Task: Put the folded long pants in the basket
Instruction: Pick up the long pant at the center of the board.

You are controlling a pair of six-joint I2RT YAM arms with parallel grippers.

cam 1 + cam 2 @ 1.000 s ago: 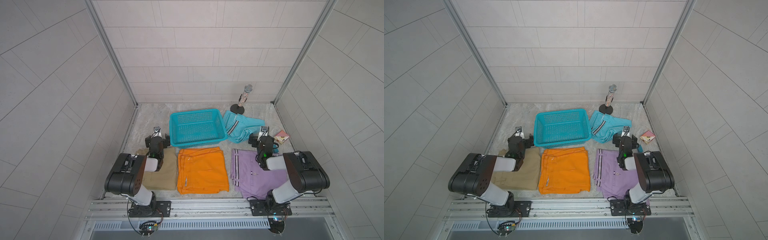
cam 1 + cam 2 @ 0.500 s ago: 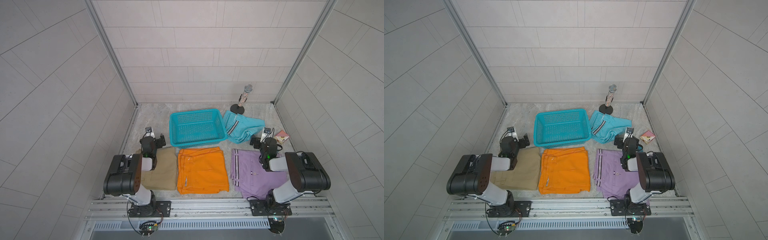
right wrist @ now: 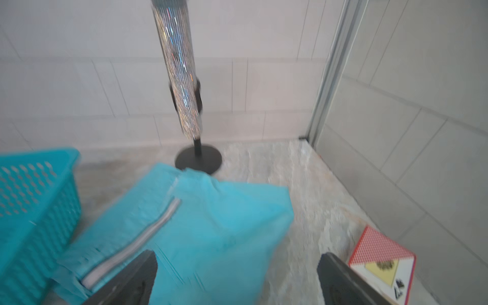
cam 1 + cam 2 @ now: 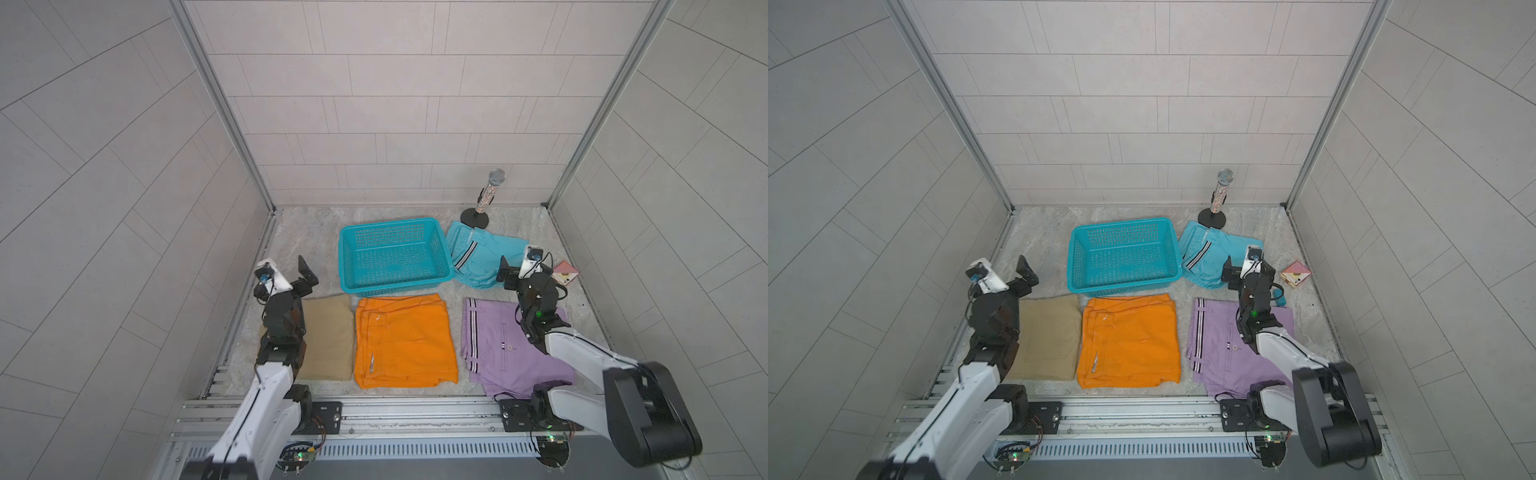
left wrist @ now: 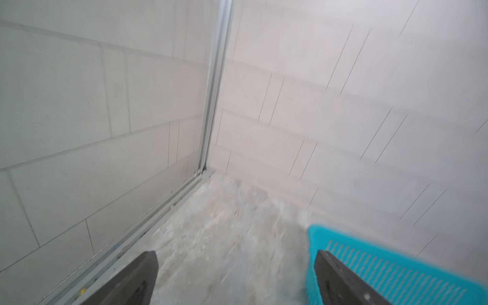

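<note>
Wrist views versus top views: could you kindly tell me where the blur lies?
Left wrist view: motion-smeared, basket rim soft. Right wrist view: smeared too, turquoise pants and microphone streaked. Both top views: sharp and evenly lit, shadows faint.

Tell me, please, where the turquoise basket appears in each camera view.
In a top view: basket mid-frame, behind the orange pants.
In a top view: basket likewise, behind the orange pants.
Left wrist: a corner behind one finger of the left gripper.
Right wrist: one end beside the turquoise pants.
Shared landmark: the marbled tabletop under it.
</note>
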